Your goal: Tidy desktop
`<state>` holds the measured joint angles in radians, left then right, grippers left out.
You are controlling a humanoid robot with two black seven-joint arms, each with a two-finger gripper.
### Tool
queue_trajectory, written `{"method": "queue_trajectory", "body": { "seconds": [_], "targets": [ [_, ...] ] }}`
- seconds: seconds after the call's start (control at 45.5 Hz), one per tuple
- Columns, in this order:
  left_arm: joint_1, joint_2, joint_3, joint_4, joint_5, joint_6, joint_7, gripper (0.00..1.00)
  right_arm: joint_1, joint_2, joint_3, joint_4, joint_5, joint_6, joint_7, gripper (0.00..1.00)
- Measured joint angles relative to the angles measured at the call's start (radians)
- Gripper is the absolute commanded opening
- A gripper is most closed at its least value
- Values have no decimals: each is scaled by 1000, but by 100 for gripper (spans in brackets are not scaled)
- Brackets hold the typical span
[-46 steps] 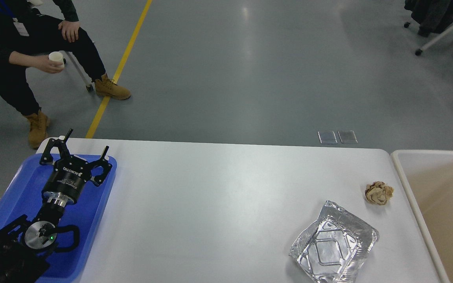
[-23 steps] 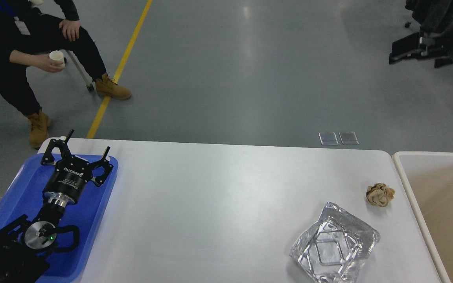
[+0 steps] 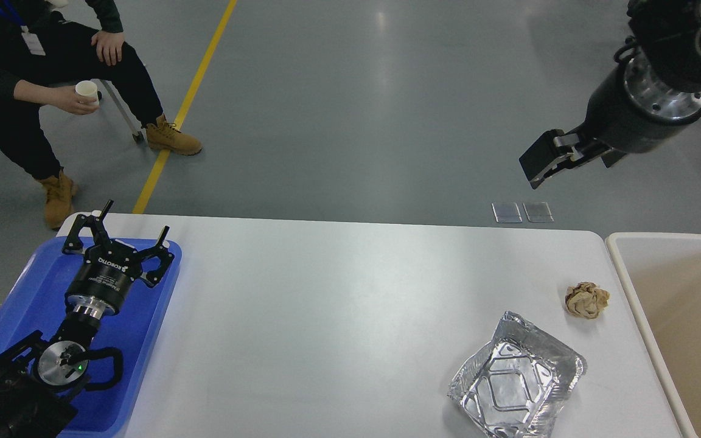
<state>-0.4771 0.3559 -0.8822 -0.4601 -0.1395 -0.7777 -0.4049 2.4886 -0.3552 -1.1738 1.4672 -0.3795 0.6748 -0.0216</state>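
Note:
The white desktop [image 3: 338,304] carries a crumpled brown paper ball [image 3: 586,300] near its right edge and an empty, dented foil tray [image 3: 518,377] in front of it. My left gripper [image 3: 137,218] is open and empty, hovering over the far end of the blue tray [image 3: 22,292] at the left. My right gripper [image 3: 544,161] hangs high at the upper right, beyond the table's far edge and well above the paper ball. It is seen side-on, with one finger showing just behind the other.
A cream bin [image 3: 621,267] stands against the table's right end. A seated person [image 3: 34,73] holding a paper cup is at the far left beyond the table. A yellow floor line [image 3: 186,103] runs past the table's far left corner.
My right arm has swung into view from the top right, moving left and down. The left arm, the paper ball and the foil tray have stayed put.

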Motion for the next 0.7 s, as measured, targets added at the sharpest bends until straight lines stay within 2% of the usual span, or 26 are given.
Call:
{"method": "queue_trajectory", "body": {
  "seconds": [0.33, 0.703],
  "targets": [
    [0, -1, -2, 0, 0, 0, 0, 99, -26, 90, -45, 26, 125, 52, -5, 100],
    [1, -1, -4, 0, 0, 0, 0, 99, -61, 99, -148, 27, 303, 83, -11, 100]
  ]
}}
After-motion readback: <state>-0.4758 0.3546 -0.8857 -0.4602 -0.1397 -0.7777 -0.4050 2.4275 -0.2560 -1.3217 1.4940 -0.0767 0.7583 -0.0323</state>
